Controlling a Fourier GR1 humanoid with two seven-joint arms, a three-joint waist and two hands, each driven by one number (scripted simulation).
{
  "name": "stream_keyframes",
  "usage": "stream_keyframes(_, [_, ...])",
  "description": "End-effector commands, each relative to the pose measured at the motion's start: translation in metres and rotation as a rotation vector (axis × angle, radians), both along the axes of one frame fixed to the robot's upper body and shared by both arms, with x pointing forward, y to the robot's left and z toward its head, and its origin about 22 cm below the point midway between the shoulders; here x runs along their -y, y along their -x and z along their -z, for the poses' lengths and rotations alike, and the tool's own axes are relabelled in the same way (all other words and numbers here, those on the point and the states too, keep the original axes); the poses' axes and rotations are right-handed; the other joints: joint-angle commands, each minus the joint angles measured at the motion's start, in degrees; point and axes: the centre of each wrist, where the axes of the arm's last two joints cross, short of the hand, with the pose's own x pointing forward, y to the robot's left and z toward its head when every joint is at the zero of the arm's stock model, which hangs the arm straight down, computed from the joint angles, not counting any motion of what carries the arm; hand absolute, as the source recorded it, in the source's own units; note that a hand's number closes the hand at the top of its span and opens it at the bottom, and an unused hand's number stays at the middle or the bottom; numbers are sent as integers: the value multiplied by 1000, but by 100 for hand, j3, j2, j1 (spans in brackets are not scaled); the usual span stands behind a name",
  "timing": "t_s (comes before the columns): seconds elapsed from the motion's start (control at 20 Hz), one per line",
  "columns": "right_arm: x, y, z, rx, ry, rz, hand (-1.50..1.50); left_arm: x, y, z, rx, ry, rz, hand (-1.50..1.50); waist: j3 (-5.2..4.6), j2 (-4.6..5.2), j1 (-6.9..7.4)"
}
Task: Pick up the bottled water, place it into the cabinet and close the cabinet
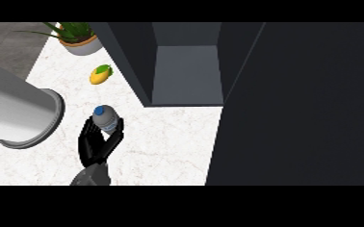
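The bottled water (107, 119) is clear with a blue cap and stands over the white marble counter (171, 144), left of centre. My left hand (98, 144) comes up from the lower edge and is shut on the bottle, with fingers curled round both sides of its lower part. The dark cabinet (186, 72) is open just beyond and to the right of the bottle, and its grey floor and back wall show. Its door (292, 106) stands open as a large dark panel filling the right side. My right hand does not show.
A big grey cylinder (25, 113) enters from the left edge, close beside the bottle. A yellow-green mango (101, 74) lies on the counter behind it. A potted plant (77, 39) stands at the back left.
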Motion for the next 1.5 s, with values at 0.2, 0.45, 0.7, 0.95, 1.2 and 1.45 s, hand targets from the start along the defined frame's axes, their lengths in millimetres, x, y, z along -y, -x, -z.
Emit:
stream_keyframes(0.2, [19,10,-20,59,21,28,-150,14,3,5,71,68,60,150,3,2,36])
stream_keyframes(0.45, [5,24,-9,60,22,21,-150,-12,-21,-15,136,110,12,150,1,-18,-11])
stream_keyframes(0.7, [-1,9,-5,70,34,11,-150,7,21,4,10,95,286,150,5,-29,59])
stream_keyframes(0.95, [15,21,-15,76,17,33,-150,10,29,-12,15,44,344,150,11,-30,63])
stream_keyframes(1.2, [4,10,-12,77,28,42,-150,19,28,-34,5,41,386,150,4,-11,69])
stream_keyframes(1.45, [4,12,-10,70,10,45,-150,35,31,-77,11,118,447,150,6,-18,69])
